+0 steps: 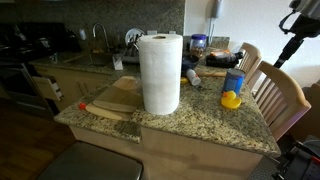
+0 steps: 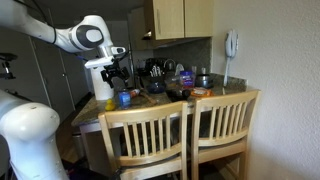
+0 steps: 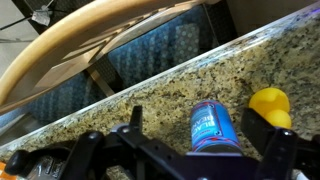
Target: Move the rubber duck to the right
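**The duck sits off to one side of the hand**

The speckled stone surface (image 1: pixel 200 125) is the biggest thing here. Two wooden chairs (image 1: pixel 285 95) are pushed up to its edge. A tall white paper towel roll (image 1: pixel 160 72) stands in the middle of it.

The hand (image 3: pixel 180 160) hangs in the air above the edge by the chairs and touches nothing. Its two fingers (image 3: pixel 280 155) are wide apart, with nothing held between them.

A blue can (image 3: pixel 208 125) stands upright near that edge. The rubber duck (image 3: pixel 270 105) sits on the surface just beside the can.

In the wrist view the can is almost under the middle of the hand. The duck is not. It lies toward the right side of that view, in line with one finger and lower than the hand.

So I think the hand has to slide sideways toward the duck, then come down. The duck is round with no clear long side, so the hand's turn should matter little. The can is very close and could get bumped.
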Robot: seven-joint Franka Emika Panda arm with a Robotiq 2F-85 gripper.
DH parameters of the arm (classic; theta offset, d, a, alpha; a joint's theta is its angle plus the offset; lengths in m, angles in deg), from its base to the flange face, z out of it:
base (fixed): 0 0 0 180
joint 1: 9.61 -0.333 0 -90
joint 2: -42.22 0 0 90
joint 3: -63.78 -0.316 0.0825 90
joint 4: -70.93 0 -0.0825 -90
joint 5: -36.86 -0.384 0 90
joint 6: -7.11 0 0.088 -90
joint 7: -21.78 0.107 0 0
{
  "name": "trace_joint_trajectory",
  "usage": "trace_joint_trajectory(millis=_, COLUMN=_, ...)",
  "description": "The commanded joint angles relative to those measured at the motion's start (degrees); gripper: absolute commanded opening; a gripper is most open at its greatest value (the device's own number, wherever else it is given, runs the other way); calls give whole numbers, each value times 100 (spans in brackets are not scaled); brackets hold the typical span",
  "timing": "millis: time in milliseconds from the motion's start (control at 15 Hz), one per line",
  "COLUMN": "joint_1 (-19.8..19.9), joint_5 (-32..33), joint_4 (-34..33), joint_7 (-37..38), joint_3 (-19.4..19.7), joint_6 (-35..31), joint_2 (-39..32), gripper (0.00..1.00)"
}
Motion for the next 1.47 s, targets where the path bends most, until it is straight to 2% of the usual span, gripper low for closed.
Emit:
trace_joint_trajectory(millis=0, joint_1=-26, joint_5=22, joint_4=6, joint_7=16, joint_3=21, joint_6=5, joint_2=-1, gripper=100)
trace_joint_trajectory(millis=67, joint_1=-339, joint_5=-23, joint_4=-4, joint_7=-500, joint_3=50, joint_6=196, joint_2=-176, gripper=100)
trace_joint_trajectory(millis=467, joint_1=-1231, joint_5=-42, joint_4=656, joint_7=-618, joint_3=-581, joint_6=32, joint_2=-643, gripper=100)
trace_joint_trajectory(millis=533, joint_1=-1101, joint_5=-79, joint_4=491, joint_7=-414, joint_3=-492, joint_6=102, joint_2=-476, gripper=100)
trace_joint_trajectory(millis=800, joint_1=-1266, joint_5=-75, joint_4=586, joint_7=-441, joint_3=-627, joint_6=99, joint_2=-688, gripper=100)
trace_joint_trajectory(millis=1200, joint_1=-1357, joint_5=689, joint_4=846, joint_7=38, joint_3=-1330, joint_6=-2155, joint_2=-1247, gripper=100)
trace_joint_trajectory(millis=1267, joint_1=-1353, joint_5=719, joint_4=866, joint_7=105, joint_3=-1387, joint_6=-2385, joint_2=-1309, gripper=100)
trace_joint_trajectory(millis=1333, joint_1=-1386, joint_5=564, joint_4=783, joint_7=-11, joint_3=-1274, joint_6=-1916, joint_2=-1116, gripper=100)
trace_joint_trajectory(millis=1400, joint_1=-1398, joint_5=600, joint_4=791, joint_7=52, joint_3=-1343, joint_6=-2103, joint_2=-1213, gripper=100)
